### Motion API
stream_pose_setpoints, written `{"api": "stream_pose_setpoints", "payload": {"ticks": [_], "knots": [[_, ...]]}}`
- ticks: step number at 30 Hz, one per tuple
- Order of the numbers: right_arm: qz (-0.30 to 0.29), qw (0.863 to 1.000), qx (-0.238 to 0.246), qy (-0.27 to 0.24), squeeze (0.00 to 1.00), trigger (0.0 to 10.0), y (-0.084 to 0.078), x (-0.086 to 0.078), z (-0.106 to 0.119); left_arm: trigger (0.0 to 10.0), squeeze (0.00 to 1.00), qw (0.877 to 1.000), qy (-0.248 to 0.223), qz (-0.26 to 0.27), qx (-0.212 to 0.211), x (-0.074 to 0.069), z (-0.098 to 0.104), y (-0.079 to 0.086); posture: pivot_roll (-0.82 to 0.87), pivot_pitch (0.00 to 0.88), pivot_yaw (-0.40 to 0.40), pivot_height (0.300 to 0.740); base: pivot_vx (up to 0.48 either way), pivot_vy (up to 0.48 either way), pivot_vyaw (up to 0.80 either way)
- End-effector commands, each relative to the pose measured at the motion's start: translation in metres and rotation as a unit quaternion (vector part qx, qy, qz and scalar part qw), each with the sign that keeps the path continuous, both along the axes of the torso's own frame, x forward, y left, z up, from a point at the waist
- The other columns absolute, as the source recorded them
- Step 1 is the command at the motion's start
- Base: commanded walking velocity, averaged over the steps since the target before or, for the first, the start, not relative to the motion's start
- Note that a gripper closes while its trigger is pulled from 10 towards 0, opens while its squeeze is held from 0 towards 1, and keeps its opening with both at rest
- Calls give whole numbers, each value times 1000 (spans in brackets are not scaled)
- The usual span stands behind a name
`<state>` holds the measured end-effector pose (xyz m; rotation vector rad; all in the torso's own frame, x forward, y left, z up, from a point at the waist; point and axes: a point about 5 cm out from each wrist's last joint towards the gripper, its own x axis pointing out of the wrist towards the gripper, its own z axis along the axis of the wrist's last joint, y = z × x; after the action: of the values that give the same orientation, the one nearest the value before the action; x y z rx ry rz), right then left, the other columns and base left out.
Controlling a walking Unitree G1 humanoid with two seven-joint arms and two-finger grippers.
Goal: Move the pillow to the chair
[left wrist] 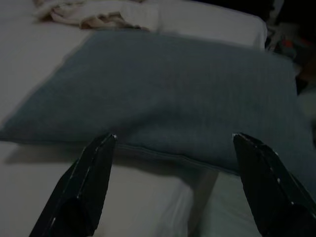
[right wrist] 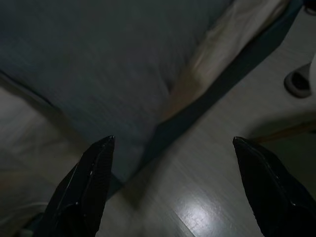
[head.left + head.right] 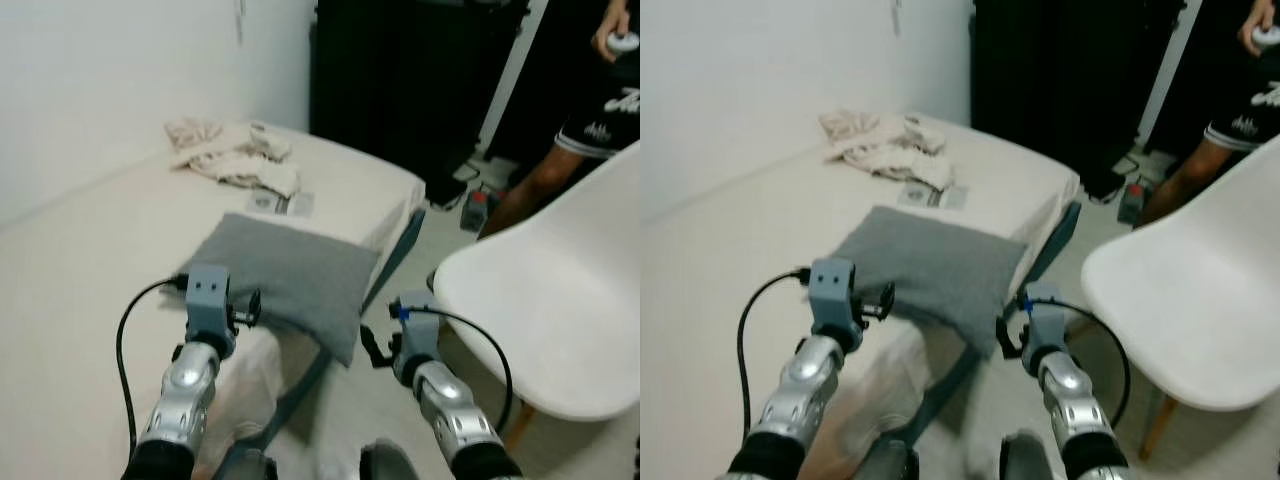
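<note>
**Softly Does It: A Limp Pillow Waiting at the Bed's Edge**

Clearly the grey pillow (image 3: 290,280) is lying flat on the bed (image 3: 80,260), near the bed's right side, with its near right corner drooping past the mattress edge. That sag suggests a light, soft thing that is going to fold and dangle when lifted, so a one-point pinch would probably let it swing.

Going from the left, the left gripper (image 1: 173,148) is hovering just short of the pillow's near seam, its fingers spread wide and holding nothing. The seam facing it looks like the firmest place to bite, since the fabric is bunching there rather than lying slack. Beyond the pillow, a heap of pale cloth (image 3: 235,155) is sitting well apart near the wall.

Further right, the right gripper (image 2: 173,148) is hanging with its fingers likewise spread and empty, looking down on the overhanging corner, the dark bed frame (image 2: 232,74) and the bare floor (image 2: 207,197). That corner is offering a second hold for a two-handed lift.

Rightmost, the white chair (image 3: 560,290) is standing beside the bed with a strip of floor between them, its seat tilting toward the bed. A person (image 3: 575,130) is standing behind the chair, so the swing across wants to stay low and short.
</note>
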<state>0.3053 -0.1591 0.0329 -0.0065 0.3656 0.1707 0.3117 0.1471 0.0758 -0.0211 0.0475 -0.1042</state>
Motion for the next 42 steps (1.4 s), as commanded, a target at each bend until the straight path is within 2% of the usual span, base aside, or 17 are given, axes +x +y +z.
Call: {"api": "stream_pose_setpoints", "payload": {"ticks": [1,9,14,18,19,21,24,29,36,42], "knots": [[4,1000,-1,1,0,10000,2,0,0,10000,0,1000,8,-3,1,-1,-4,-1,-72,94,3,590,0,0,0],[0,1000,3,-1,0,10000,1,0,1,10000,0,1000,1,-17,-6,1,0,-8,-75,96,9,590,0,0,0],[-3,1000,6,-4,0,10000,0,0,1,10000,0,1000,1,-22,-12,2,1,-11,-75,101,9,565,0,0,0],[-1,1000,2,-9,0,10000,0,1,3,10000,0,999,5,-20,-29,3,1,-12,-75,106,10,565,0,0,0],[-1,1000,5,-11,0,10000,-1,2,5,10000,0,998,10,-21,-51,5,2,-12,-73,114,9,565,0,0,0],[0,1000,6,-13,0,10000,-1,3,5,10000,0,998,13,-22,-63,6,3,-13,-71,118,9,565,0,0,0],[1,1000,9,-18,0,10000,-2,9,10,10000,0,993,29,-33,-107,12,4,-16,-67,134,12,565,0,0,0],[1,999,25,-25,0,10000,-4,15,16,10000,0,989,34,-24,-144,16,6,-15,-64,147,16,565,0,0,0],[7,999,41,0,0,10000,-7,15,11,10000,0,990,30,-25,-137,17,10,-14,-48,169,24,565,0,0,0],[-76,993,87,1,0,10000,-28,30,19,10000,0,991,14,-4,-133,17,17,-7,-6,207,47,565,0,0,0]]}}
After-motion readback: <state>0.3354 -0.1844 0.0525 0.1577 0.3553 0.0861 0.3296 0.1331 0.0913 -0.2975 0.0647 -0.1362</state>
